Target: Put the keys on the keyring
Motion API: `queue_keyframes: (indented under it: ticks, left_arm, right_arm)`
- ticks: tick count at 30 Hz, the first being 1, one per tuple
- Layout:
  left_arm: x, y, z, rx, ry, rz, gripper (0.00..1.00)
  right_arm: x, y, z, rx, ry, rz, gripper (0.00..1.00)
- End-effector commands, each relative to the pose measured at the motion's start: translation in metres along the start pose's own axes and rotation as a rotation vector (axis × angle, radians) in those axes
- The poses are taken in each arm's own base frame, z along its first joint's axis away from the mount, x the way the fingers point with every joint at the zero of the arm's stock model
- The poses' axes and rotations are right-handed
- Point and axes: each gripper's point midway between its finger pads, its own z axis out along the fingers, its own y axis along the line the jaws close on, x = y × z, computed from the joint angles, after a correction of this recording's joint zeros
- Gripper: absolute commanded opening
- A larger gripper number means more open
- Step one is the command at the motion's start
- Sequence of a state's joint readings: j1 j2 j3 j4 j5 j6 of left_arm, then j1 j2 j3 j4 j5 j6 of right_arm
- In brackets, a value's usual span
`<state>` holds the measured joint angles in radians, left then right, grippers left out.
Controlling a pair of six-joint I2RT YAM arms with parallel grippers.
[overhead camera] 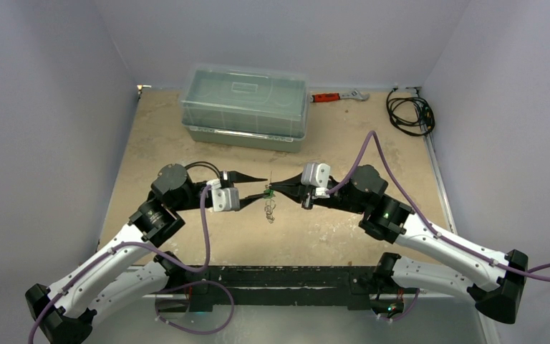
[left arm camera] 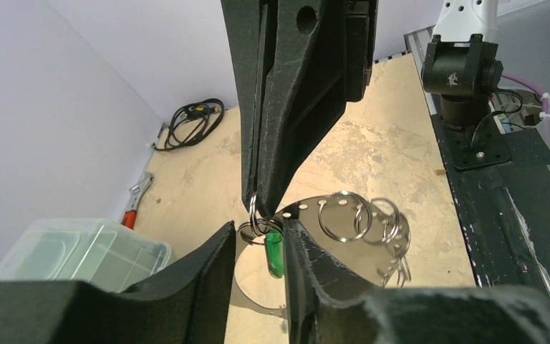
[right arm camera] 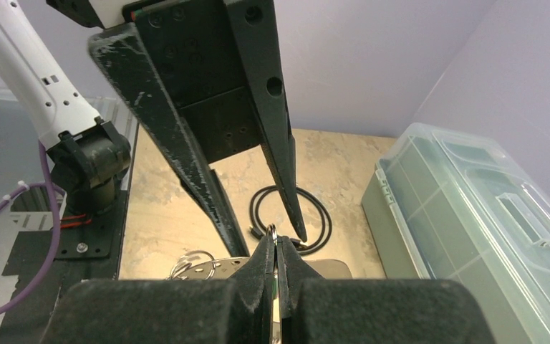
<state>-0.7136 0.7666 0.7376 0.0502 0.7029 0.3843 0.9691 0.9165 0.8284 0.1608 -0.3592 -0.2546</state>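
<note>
Two hands meet tip to tip above the middle of the tabletop (overhead camera: 165, 136). The right hand (right arm camera: 275, 247) is pinched shut on a thin silver loop of the keyring (left arm camera: 253, 215), which stands up from between its fingertips. The left hand (left arm camera: 258, 229) has its fingers spread apart and grips nothing. The green-headed key (left arm camera: 276, 254) hangs from that loop in the gap between them, close against one finger; contact cannot be confirmed. Just beside it, the keyring's flat tag (left arm camera: 344, 251) carries several more split rings (left arm camera: 383, 222), all held clear of the tabletop. Any silver keys are too small to make out. At the far edge are a lidded plastic box (overhead camera: 244, 106), a red-handled wrench (overhead camera: 338, 96) and a black coiled cable (overhead camera: 409, 113).
</note>
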Motion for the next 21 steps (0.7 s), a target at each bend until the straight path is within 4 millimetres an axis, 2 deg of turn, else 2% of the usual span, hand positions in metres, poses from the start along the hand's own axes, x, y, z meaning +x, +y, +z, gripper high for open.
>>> queue_keyframes:
  ticks: [1, 3, 7, 11, 21]
  left_arm:
    - [-0.013, 0.004, 0.001, 0.004, -0.034, 0.02, 0.27]
    - [-0.013, 0.004, 0.002, 0.008, -0.036, 0.019, 0.22]
    - [-0.014, 0.004, 0.002, 0.008, -0.039, 0.019, 0.17]
    - [-0.014, 0.005, 0.003, 0.007, -0.04, 0.017, 0.0]
    - [-0.012, 0.005, 0.002, 0.012, -0.028, 0.013, 0.0]
  right_arm:
    - [-0.038, -0.002, -0.001, -0.018, -0.098, -0.034, 0.0]
    - [-0.038, -0.001, 0.0, -0.028, -0.1, -0.029, 0.0]
    - [-0.035, 0.005, 0.002, -0.059, -0.099, -0.018, 0.0]
    - [-0.031, 0.008, 0.003, -0.075, -0.092, -0.008, 0.0]
    - [-0.025, -0.003, 0.002, -0.018, -0.041, -0.029, 0.0]
